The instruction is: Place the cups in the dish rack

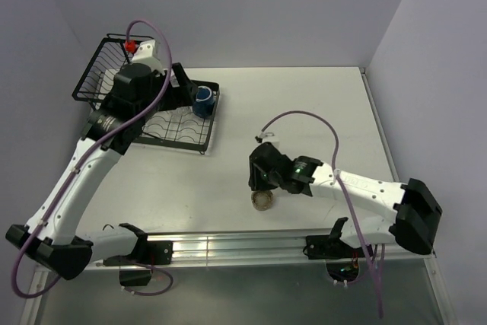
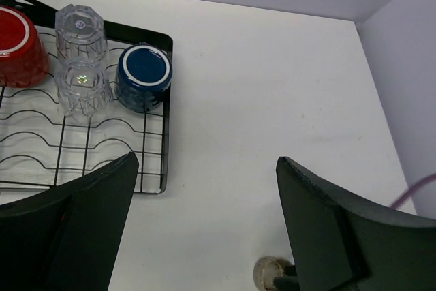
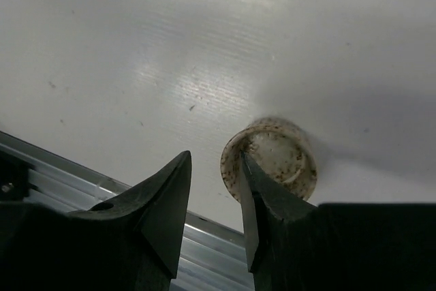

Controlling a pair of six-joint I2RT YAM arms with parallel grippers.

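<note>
We see faceted clear glass tumblers [image 2: 80, 32] inverted in the black wire dish rack [image 2: 165, 134]; left end effector [image 2: 208, 161] and right end effector [image 3: 214, 158] gape over matte white tabletop [image 2: 272, 66].

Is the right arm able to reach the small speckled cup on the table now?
Probably yes. The right pincer hangs open right at the speckled cup, one finger at its rim, and nothing stands between them on the table.

Top view high behind bases, whole table [image 1: 304, 112]; left wrist overlooks dish rack [image 2: 165, 148], shared overhead; right wrist hugging table
</note>
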